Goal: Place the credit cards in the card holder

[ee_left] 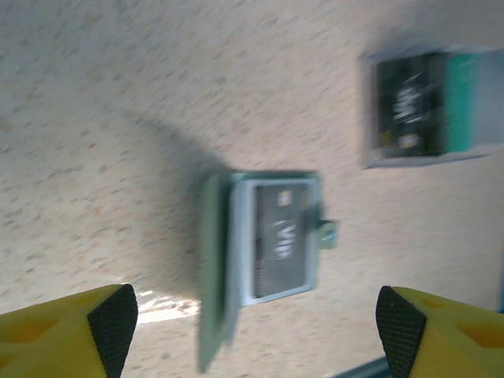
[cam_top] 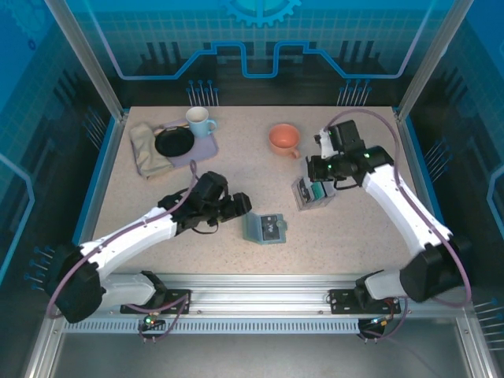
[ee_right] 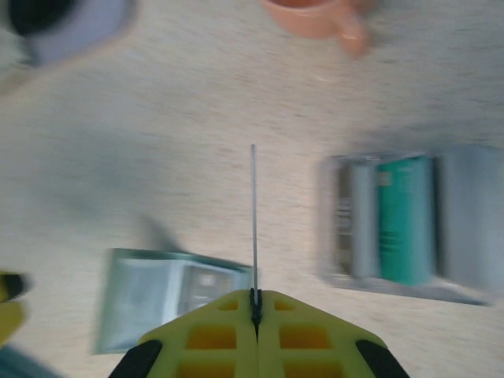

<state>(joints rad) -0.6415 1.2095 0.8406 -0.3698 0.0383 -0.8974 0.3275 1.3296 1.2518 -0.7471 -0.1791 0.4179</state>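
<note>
— What do we make of the right gripper [ee_right: 255,303]?

— We see its two yellow fingers [ee_right: 228,309] pressed flat together. A thin card [ee_right: 253,205] is clamped between them and sticks straight out from the tips, edge-on to the wrist camera. We cannot tell its colour from that edge. Its far end is over bare table [ee_right: 197,157], and we cannot tell whether it touches anything.

— And the right arm?

— From above, we see it rise from its base at the table's 5 o'clock corner, bend at the elbow and reach back toward 11 o'clock. The wrist is over the clear box [cam_top: 313,191].

— How about the left gripper [ee_left: 256,319]?

— Its fingers are spread wide apart, with one black pad [ee_left: 114,323] at 8 o'clock of the wrist view and the other at 4 o'clock. We see nothing between them and nothing touching them.

— And the left arm?

— It stretches low from the 7 o'clock corner toward 2 o'clock, and the gripper ends at about 10 o'clock of the card holder [cam_top: 265,228].

— Where are the cards?

— The card holder lies open near the middle of the table, with a dark card [ee_left: 279,236] in it. The clear box sits at 2 o'clock of the holder and has a teal card [ee_right: 402,220] inside. An orange cup [cam_top: 284,139] stands at 11 o'clock of the box.
</note>
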